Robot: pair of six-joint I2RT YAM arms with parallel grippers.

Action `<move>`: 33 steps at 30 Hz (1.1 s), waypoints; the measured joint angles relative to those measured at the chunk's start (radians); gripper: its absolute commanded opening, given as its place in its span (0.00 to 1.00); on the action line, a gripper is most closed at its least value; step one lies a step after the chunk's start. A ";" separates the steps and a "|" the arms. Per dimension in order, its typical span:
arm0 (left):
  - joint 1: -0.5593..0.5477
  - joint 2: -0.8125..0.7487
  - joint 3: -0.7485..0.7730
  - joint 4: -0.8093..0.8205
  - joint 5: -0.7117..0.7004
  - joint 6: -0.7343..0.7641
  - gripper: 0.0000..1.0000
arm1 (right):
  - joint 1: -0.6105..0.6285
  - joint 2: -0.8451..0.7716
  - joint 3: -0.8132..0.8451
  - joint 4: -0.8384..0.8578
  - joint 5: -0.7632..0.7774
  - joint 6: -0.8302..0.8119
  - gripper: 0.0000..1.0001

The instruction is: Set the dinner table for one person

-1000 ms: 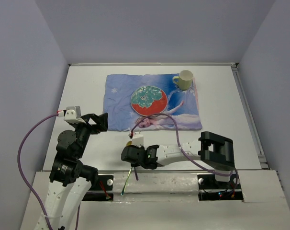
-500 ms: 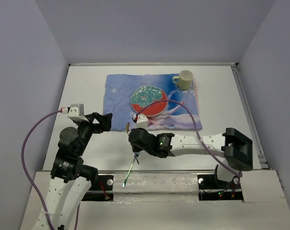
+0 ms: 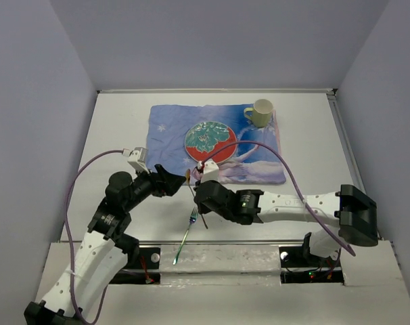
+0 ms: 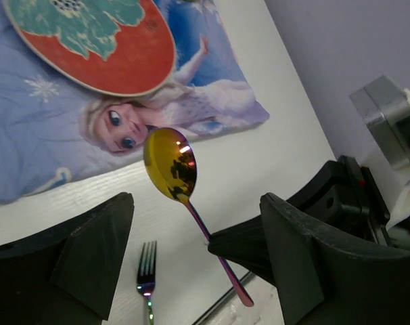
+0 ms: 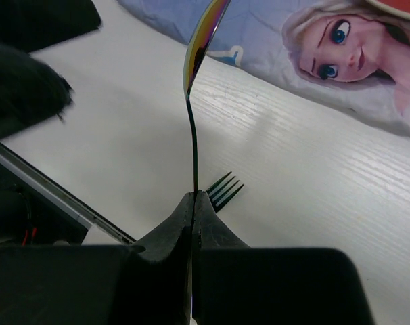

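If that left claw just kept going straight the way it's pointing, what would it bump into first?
Most likely the spoon, which the shut right gripper holds right in front of the open left gripper, in line with the gap between its fingers. Depth is hard to judge, but nothing else seems nearer.

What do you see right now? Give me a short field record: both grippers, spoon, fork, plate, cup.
left gripper: open, fingers either side of the spoon, not gripping it
right gripper: shut on the spoon's handle
spoon: held off the table, bowl uppermost, near the front edge of the mat
fork: lying on the table near its front edge, tines toward the mat
plate: on the mat, roughly centred
cup: at the mat's far right corner, handle to the left
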 measured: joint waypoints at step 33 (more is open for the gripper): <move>-0.319 0.337 -0.040 0.232 -0.375 -0.056 0.13 | -0.022 -0.035 -0.016 -0.037 0.016 -0.072 0.00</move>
